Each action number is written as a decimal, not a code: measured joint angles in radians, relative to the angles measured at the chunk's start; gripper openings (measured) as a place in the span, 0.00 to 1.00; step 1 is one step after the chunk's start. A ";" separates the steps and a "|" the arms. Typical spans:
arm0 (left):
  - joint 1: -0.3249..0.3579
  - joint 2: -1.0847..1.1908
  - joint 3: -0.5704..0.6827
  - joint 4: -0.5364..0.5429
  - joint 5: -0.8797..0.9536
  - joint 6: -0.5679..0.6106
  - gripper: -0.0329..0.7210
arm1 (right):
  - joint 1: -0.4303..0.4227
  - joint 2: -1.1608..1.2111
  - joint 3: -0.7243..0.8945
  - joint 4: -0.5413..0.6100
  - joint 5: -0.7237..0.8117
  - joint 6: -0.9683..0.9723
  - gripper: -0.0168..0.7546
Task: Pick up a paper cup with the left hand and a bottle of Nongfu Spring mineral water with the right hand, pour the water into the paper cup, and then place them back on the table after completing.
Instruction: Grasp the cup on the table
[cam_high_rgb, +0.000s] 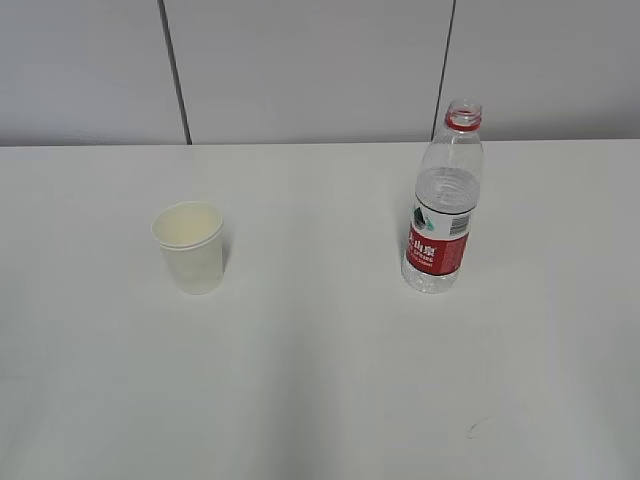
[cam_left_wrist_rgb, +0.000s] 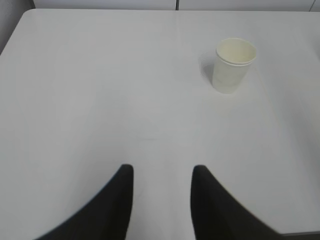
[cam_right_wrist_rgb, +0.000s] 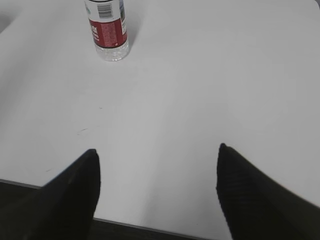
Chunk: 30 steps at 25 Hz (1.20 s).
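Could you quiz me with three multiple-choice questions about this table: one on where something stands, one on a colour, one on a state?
1. In the exterior view, the paper cup stands where relative to the bottle?
A. left
B. right
C. behind it

2. The bottle's label is mainly
A. blue
B. red
C. green

3. The bottle's mouth is
A. capped
B. open, no cap
C. covered by the cup

Answers: 1 A, the cup is left of the bottle, well apart. 2 B, a red band wraps its lower half. 3 B, only a red ring circles the bare neck.

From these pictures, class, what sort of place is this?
Probably a lab or test bench, not a kitchen: bare white table, plain grey panelled wall, only a paper cup and an uncapped water bottle.
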 joint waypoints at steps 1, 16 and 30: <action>0.000 0.000 0.000 0.000 0.000 0.000 0.37 | 0.000 0.000 0.000 0.000 0.000 0.000 0.72; 0.000 0.056 -0.073 0.041 -0.112 0.000 0.37 | 0.000 0.039 -0.096 0.000 -0.044 0.021 0.71; -0.056 0.634 -0.085 0.024 -0.752 0.000 0.37 | 0.000 0.495 -0.133 0.000 -0.602 0.024 0.72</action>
